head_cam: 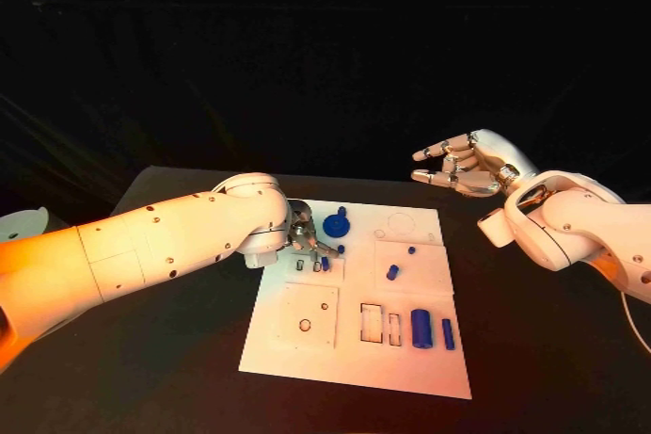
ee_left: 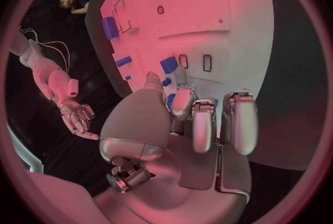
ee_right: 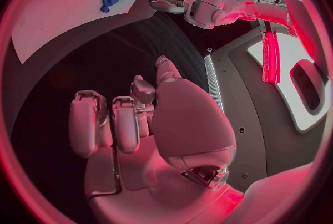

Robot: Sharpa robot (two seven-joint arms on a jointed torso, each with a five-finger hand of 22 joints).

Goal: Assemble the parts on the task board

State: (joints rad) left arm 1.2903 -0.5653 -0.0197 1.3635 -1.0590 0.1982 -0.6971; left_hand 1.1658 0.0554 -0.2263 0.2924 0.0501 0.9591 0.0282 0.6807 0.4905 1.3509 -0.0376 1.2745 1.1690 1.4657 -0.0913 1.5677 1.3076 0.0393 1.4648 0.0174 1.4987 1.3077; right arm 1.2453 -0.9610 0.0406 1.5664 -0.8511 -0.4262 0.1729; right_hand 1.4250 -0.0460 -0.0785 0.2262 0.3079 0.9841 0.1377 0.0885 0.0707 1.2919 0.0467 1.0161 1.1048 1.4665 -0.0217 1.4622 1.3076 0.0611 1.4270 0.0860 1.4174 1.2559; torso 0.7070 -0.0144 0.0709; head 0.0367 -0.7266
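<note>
The white task board [head_cam: 356, 359] lies mid-table. My left hand [head_cam: 304, 242] reaches down onto its far left part, fingers curled, beside a round blue part [head_cam: 335, 225]. A small blue piece [head_cam: 323, 262] sits at its fingertips; whether it is pinched I cannot tell. In the left wrist view the left hand [ee_left: 191, 124] curls over the board [ee_left: 208, 8], with a blue block [ee_left: 168, 64] just past the thumb. My right hand [head_cam: 461, 166] hovers off the board's far right corner, fingers apart, holding nothing. In the right wrist view the right hand [ee_right: 139, 124] is bare above the black table.
Two small blue pieces [head_cam: 411, 250] [head_cam: 392, 272] lie mid-board. A blue cylinder [head_cam: 422, 329] and a thin blue bar [head_cam: 448, 333] lie near its front right, beside two narrow slots [head_cam: 371, 322]. A square plate with round holes is front left.
</note>
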